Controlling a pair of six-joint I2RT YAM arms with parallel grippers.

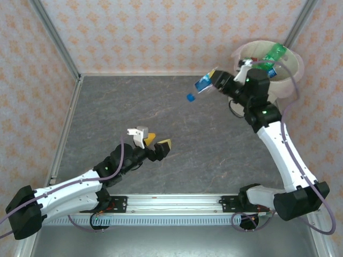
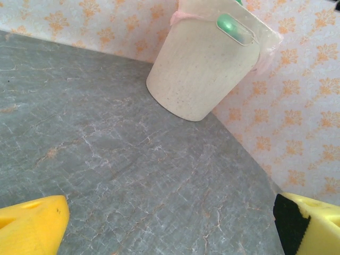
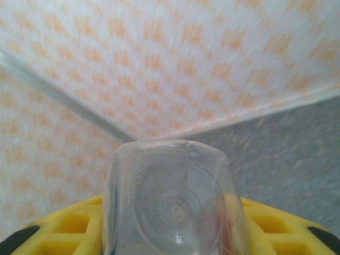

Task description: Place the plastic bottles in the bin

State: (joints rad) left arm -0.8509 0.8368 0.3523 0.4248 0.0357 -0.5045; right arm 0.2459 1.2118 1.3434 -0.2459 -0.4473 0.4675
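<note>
Your right gripper [image 1: 214, 80] holds one clear bottle [image 1: 202, 85] near the bin [image 1: 292, 67], apparently the last; left gripper [image 1: 155, 143] gapes empty.

Overhead view facing down, wrist views low, sharing table [image 1: 161, 107]

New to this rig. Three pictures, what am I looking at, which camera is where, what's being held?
Two white robot arms are bolted at the near edge of a grey marbled table. The overhead picture comes from a fixed camera above and behind them; the other two come from cameras on each wrist. The left gripper is open and empty above the table. The right gripper is closed on a clear plastic bottle with a blue cap and blue label, near the large round pale cream bin, which already contains bottles.
</note>
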